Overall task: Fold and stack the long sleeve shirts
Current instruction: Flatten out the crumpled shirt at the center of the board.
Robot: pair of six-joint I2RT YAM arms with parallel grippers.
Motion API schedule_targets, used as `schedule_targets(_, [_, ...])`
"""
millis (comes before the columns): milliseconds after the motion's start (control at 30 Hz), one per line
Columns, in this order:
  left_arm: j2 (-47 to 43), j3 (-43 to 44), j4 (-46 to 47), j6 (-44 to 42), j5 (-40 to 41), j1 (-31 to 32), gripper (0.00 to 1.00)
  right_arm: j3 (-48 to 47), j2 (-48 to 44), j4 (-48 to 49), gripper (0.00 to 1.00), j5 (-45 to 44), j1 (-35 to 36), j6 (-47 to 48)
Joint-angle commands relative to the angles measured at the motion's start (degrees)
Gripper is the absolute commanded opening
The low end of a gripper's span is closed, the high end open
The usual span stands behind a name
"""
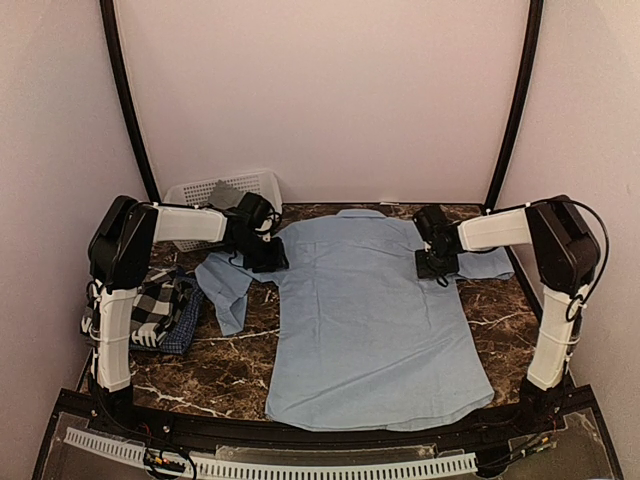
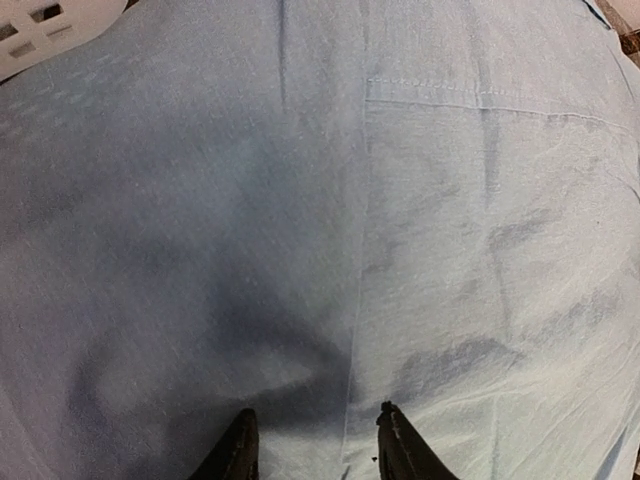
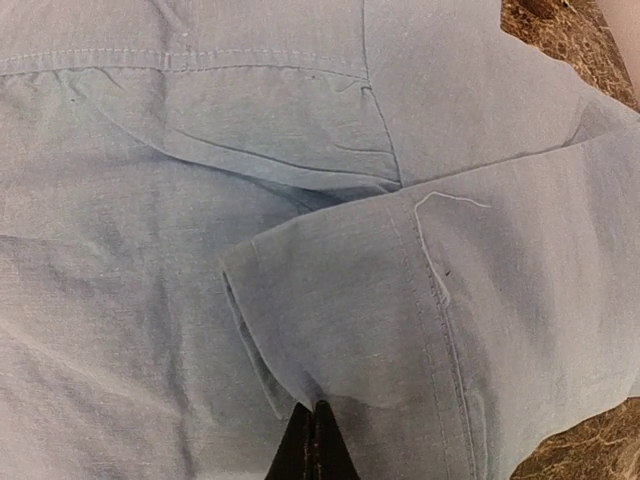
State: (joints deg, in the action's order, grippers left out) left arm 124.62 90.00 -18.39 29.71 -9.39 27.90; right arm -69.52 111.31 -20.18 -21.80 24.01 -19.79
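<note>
a: blue shirt [image 1: 370, 320] flat on table [image 1: 225, 370], collar far side. right gripper [image 3: 315, 445] shut tight at sleeve [image 3: 420, 300] hem, sleeve folded back toward body. cloth in the pinch? can't tell.
b: left gripper [image 2: 316, 415] half open over left shoulder, holding nothing.
a: check the grab before lifting, then drag sleeve inward low and slow, edge kept parallel to side seam.
b: agreed. checked shirts [image 1: 160, 310] piled at left, well apart from the fold.

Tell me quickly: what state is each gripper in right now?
Left gripper: open, poised over the light blue shirt.
Right gripper: closed, apparently pinching that shirt's folded sleeve at its edge.
</note>
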Motion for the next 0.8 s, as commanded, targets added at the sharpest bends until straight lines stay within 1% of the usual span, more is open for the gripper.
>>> schedule_targets(0, [-0.07, 0.94, -3.63, -0.39, 3.42, -1.18, 0.40, -0.30, -3.80, -0.10, 0.00, 0.19, -0.54, -0.46])
schedule_targets(333, [-0.50, 1.87, -4.11, -1.11, 2.80, -1.18, 0.40, -0.69, -8.39, -0.78, 0.00, 0.39, -1.47, -0.62])
schedule_targets(533, [-0.98, 2.35, -4.34, -1.32, 1.90, -1.19, 0.40, 0.21, -8.26, 0.28, 0.00, 3.62, -3.27, 0.60])
schedule_targets(567, [-1.14, 2.36, -4.35, -1.32, 1.73, -1.18, 0.40, 0.07, -7.68, 0.43, 0.06, 4.91, -3.31, 1.26])
schedule_targets(700, [-1.66, 2.38, -4.35, -1.42, 1.13, -1.11, 0.40, -0.70, -4.37, 0.57, 0.47, 7.39, -2.54, 2.91])
schedule_targets(733, [-1.88, 2.38, -4.39, -1.46, 1.13, -1.10, 0.40, -0.66, -3.67, 0.91, 0.56, 7.34, -2.28, 3.22])
schedule_targets(767, [-1.90, 2.33, -4.42, -1.49, 1.04, -1.10, 0.40, -0.58, -3.07, 1.36, 0.62, 7.26, -2.03, 3.46])
